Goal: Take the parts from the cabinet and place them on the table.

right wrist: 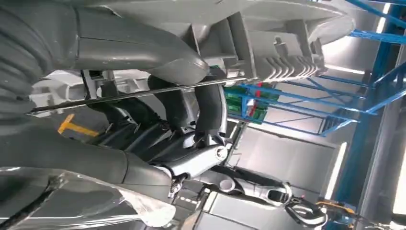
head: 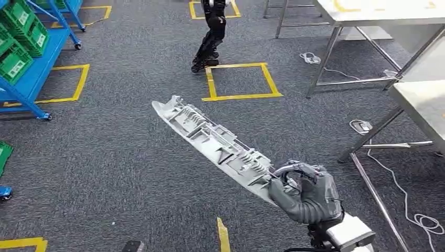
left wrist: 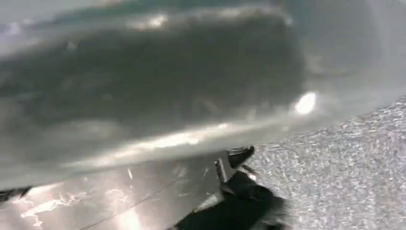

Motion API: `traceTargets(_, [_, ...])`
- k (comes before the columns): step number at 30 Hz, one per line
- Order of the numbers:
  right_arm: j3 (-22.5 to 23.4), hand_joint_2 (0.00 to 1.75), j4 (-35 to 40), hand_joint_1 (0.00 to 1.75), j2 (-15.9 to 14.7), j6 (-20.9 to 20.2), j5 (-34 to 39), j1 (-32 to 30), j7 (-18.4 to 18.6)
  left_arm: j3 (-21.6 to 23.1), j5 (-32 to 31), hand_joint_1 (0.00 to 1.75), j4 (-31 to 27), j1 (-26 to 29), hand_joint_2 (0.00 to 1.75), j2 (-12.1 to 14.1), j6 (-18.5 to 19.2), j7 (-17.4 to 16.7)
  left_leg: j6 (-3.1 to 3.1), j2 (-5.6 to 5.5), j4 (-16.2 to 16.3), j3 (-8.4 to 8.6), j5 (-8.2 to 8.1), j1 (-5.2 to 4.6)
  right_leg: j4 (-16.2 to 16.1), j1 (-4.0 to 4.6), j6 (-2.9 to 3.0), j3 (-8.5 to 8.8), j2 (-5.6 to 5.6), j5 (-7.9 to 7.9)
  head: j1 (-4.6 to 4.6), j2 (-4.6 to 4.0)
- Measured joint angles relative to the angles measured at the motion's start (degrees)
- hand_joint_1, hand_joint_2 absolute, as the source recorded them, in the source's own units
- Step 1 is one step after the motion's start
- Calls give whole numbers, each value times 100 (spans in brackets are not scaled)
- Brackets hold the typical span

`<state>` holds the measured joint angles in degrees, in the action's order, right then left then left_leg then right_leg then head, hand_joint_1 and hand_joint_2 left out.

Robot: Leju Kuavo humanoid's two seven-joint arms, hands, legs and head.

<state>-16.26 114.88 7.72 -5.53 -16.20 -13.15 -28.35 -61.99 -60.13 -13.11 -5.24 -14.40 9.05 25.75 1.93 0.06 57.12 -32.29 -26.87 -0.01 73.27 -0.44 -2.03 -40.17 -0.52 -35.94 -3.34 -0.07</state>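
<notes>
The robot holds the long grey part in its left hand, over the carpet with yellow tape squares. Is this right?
Not quite: the right hand holds the long grey part, not the left. The head view shows it. The rest holds: the part is over the carpet with yellow tape squares.

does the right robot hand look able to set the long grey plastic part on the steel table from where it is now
Probably not yet. The right robot hand grips the long grey ribbed plastic part out over the grey carpet, its far end pointing away from the steel table at the right; nothing blocks the way, but the robot likely must turn or step closer.
</notes>
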Motion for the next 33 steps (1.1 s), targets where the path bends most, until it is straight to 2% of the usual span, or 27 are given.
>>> traceTargets(1, [0, 175, -9, 175, 0, 0, -2, -2, 0, 0, 0, 0, 0, 3, 0, 7, 0, 0, 0, 11, 1, 0, 0, -1, 246, -5, -14, -125, 1, -37, 0, 0])
traceTargets(2, [0, 175, -18, 175, 0, 0, -2, -7, 2, 0, 0, 0, 0, 2, 0, 4, 0, 0, -1, 15, 2, 3, 0, -1, 202, -14, -19, -108, 4, 54, 4, 0])
traceTargets(3, [0, 175, -20, 175, 0, 0, -2, -13, 2, 0, 2, 0, 0, -1, 0, 4, 0, 0, -2, 15, 4, 6, -1, 1, -83, -23, -22, 30, 11, 248, -2, 0])
traceTargets(5, [0, 175, -20, 175, 0, 2, -2, -7, 2, 0, 0, 0, 0, -2, 0, -2, 2, 0, -31, 15, 24, 22, -20, 8, -1172, -40, -20, 591, 77, 758, -2, 0])
traceTargets(6, [0, 175, -22, 175, 0, 0, -2, 11, 0, 0, 0, 0, 0, -1, 0, 0, 0, 0, -62, 17, 31, 17, -29, 6, -1484, -30, -20, 759, 132, 686, 2, 0])
traceTargets(7, [-2, 175, -22, 175, 0, 0, -2, 11, -2, 0, 0, 0, 0, -7, 0, 0, 0, 0, -95, 17, 103, -19, -50, -44, -1563, -16, 28, 808, 103, 731, 2, 0])
traceTargets(10, [-2, 175, -24, 175, 0, -2, -2, 0, -4, 0, 0, 0, 0, 3, 0, -4, 2, 0, -154, 35, 79, -23, -23, -18, -1511, 8, 88, 771, 68, 738, 11, 0])
traceTargets(11, [-2, 175, -24, 175, 0, 2, -4, 0, -2, 0, 0, 0, 0, -4, 0, -2, 2, 0, -192, 31, 107, -42, -80, -11, -1550, -27, 141, 788, 71, 769, 13, 0])
traceTargets(12, [-2, 175, -24, 175, 0, 2, -2, 5, -2, 0, 0, 0, 0, -4, 0, -4, 4, 0, -220, 20, 252, -81, -205, -2, -1549, -25, 173, 791, 68, 768, 20, 0])
traceTargets(13, [-2, 175, -24, 175, 0, 2, -2, 8, -4, 0, 0, 0, 0, -2, 0, -7, 7, 0, -239, 19, 584, -220, -412, 0, -1549, -23, 217, 789, 68, 767, 35, 0])
traceTargets(15, [-2, 175, -24, 175, 0, -2, -2, 5, -7, 0, 0, 0, 0, 4, 0, -2, 11, 0, -265, 18, 1551, -644, -842, 4, -1547, -10, 235, 787, 63, 766, 31, 0])
traceTargets(16, [-2, 175, -26, 175, 0, -2, -2, 0, -4, 0, 0, 0, 0, 6, 0, -2, 11, 0, -266, 18, 1875, -795, -923, 4, -1546, -5, 239, 788, 58, 764, 35, 0])
traceTargets(17, [-2, 175, -28, 175, 0, -7, -2, -8, -2, 0, 0, 0, 2, 9, 0, -2, 11, 0, -257, 18, 1917, -824, -866, 4, -1545, -2, 239, 795, 46, 763, 31, 0])
traceTargets(18, [-2, 175, -28, 175, 0, -9, -2, -12, -2, 0, 0, 0, 0, 10, 0, -2, 11, 0, -244, 18, 1702, -728, -680, 3, -1545, 1, 239, 802, 32, 763, 35, 0])
traceTargets(20, [-2, 175, -26, 175, 2, -9, -2, -9, -2, 0, -9, 0, 0, 9, 0, -2, 11, 0, -191, -1, 698, -257, -129, 1, -1545, 4, 235, 832, -11, 760, 35, 0])
traceTargets(21, [-2, 175, -26, 175, 2, -9, -2, -8, -2, 0, -11, 0, 0, 9, 0, -2, 9, -2, -160, -43, 255, -61, 22, 1, -1548, 2, 228, 832, -19, 756, 33, 0])
traceTargets(22, [-2, 175, -26, 175, 0, -9, -2, -6, 0, 0, -17, 0, 0, 5, 0, -4, 9, -2, -156, -57, 129, 2, -57, -16, -1519, 44, 203, 810, -33, 742, 31, 0])
traceTargets(25, [-2, 175, -26, 175, 2, -15, -2, -8, 2, 0, -26, 0, 0, 7, 0, -4, 9, -22, -130, -43, 108, -33, -58, -39, -1548, 14, 110, 768, -42, 780, 26, 0])
traceTargets(26, [-2, 175, -26, 175, 2, -20, -2, -7, 4, 0, -33, 0, 0, 7, 0, -11, 9, -24, -79, -34, 40, -13, -21, -14, -1550, 29, 68, 777, -43, 767, 28, 0])
traceTargets(27, [-2, 175, -26, 175, 0, -24, -2, -18, 7, 0, -33, 0, 0, -2, 0, -15, 9, -26, -43, -16, 8, 6, 5, 8, -1450, 13, 58, 702, -29, 677, 24, 0])
traceTargets(28, [-2, 175, -24, 175, 0, -24, 0, -7, 7, 2, -33, 0, 0, -12, 0, -15, 9, -26, -9, -15, 7, -3, 13, 16, -1168, 14, 40, 570, -10, 488, -2, 0])
traceTargets(29, [-2, 175, -24, 175, 0, -24, 0, -3, 7, 2, -33, 0, 0, -13, 0, -18, 11, -26, -1, -13, 8, -7, 10, 14, -769, 5, 24, 391, -7, 295, -9, 0])
traceTargets(30, [-2, 175, -24, 175, 0, -24, 2, -8, 7, 2, -35, 0, 0, -7, 0, -17, 11, -28, 2, 2, 8, -8, 9, 5, -237, -8, 1, 140, -7, 64, 0, 0])
traceTargets(31, [-2, 175, -26, 175, 0, -24, 4, -8, 7, 2, -35, 0, 0, -1, 0, -15, 9, -33, 2, 16, 12, -13, 9, 1, 166, -10, -19, -58, -4, -69, -4, 0])
traceTargets(32, [-2, 175, -28, 175, 0, -24, 4, -18, 9, 2, -35, 0, 2, 2, 0, -13, 11, -35, 2, 23, 12, -12, 8, 1, 290, -15, -29, -127, 1, -46, 0, 0])
traceTargets(33, [-2, 175, -28, 175, 0, -24, 4, -24, 11, 2, -35, 0, 0, -1, 0, -15, 9, -35, 1, 24, 13, -9, 7, 1, 128, -19, -35, -53, 6, 112, -4, 0])
